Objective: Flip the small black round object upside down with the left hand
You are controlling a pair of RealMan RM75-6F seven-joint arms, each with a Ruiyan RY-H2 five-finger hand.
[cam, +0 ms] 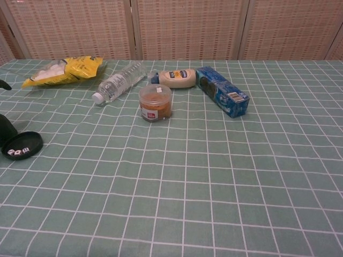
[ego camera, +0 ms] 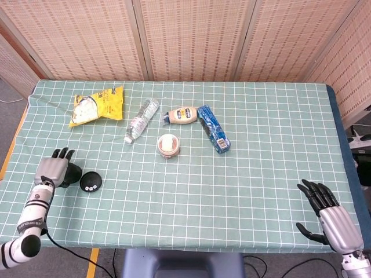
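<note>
Beside black round object point(ego camera: 91, 181), left robot hand point(ego camera: 57, 172), fingers apart

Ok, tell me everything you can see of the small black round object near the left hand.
The small black round object is a flat, shallow disc, matte black like plastic, lying flat on the green checked tablecloth near the table's left front edge. The chest view shows a low raised rim around a recessed face that carries a few small white marks; what they are is too small to tell. The left hand is right beside it, on its left, with fingers pointing away from the robot; whether they touch cannot be told. A larger black object is near it, at the left hand.
</note>
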